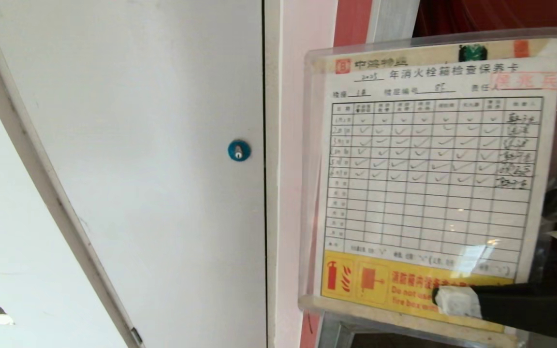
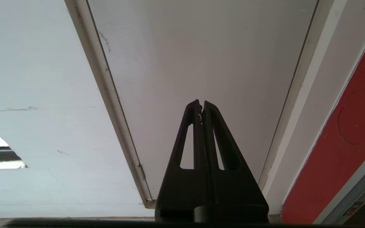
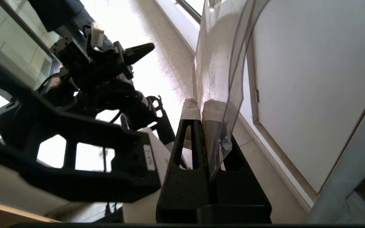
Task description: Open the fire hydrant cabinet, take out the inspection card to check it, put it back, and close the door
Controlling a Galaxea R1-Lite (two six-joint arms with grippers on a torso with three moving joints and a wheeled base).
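- Right gripper (image 1: 457, 302), black with white-taped fingertips (image 1: 458, 300), clenched on the lower right corner of the inspection card (image 1: 428, 174), a white sheet with a ruled table of ticks and handwritten signatures and a yellow band of red pictograms along the bottom, all inside a clear plastic sleeve.
- Card held upright and facing the head camera, in front of the red interior and silver aluminium frame of the fire hydrant cabinet (image 1: 351, 21).
- In the right wrist view, sleeve edge (image 3: 223, 95) pinched between the two taped fingers (image 3: 190, 109), bowing slightly above them.
- Plain white door (image 1: 138, 145) with a round blue lock (image 1: 239, 150) to the left of the card.
- Left gripper (image 2: 201, 106) parked low beside that white door, black fingers pressed together, grasping nothing.
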